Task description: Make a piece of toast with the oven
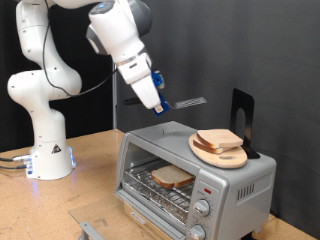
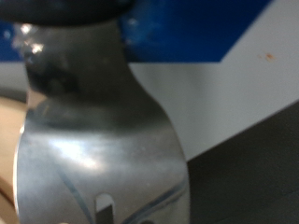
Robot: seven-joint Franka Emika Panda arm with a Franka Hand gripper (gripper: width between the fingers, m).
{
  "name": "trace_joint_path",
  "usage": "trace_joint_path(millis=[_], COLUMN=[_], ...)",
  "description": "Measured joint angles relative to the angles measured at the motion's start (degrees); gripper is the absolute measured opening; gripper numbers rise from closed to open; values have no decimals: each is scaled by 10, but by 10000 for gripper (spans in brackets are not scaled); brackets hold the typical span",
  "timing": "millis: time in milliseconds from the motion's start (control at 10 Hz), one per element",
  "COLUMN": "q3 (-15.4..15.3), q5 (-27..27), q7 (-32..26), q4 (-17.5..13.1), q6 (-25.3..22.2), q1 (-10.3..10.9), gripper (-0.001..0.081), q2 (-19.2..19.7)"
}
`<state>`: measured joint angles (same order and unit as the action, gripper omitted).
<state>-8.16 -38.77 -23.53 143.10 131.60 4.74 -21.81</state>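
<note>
Black curtain hung behind the wooden table (image 1: pixel 95 150) in the exterior view I was watching. On it stood the oven (image 1: pixel 195 180), door open, with one piece of toast (image 1: pixel 172 177) lying on its wire rack. On the oven's roof sat a round board (image 1: pixel 220 150) carrying two more bread slices (image 1: pixel 218 139). My gripper (image 1: pixel 158 108) hung above the oven's top, clamped on a metal spatula (image 1: pixel 188 102) pointing toward the exterior view's right. From the wrist view, I saw the spatula's shiny blade (image 2: pixel 98 149) filling most of the frame, blurred.
</note>
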Motion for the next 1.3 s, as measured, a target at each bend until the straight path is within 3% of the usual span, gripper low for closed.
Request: trace_joint_path(millis=[500, 1000, 1100, 1200, 1300], q3=[-69, -87, -88, -89, -89], q5=[15, 4, 2, 2, 2], q7=[32, 27, 26, 26, 22], q4=[21, 34, 35, 36, 38], q6=[77, 110, 112, 114, 122], q1=[4, 5, 5, 5, 5], gripper=[384, 384, 454, 454, 663], q2=[50, 67, 67, 66, 65])
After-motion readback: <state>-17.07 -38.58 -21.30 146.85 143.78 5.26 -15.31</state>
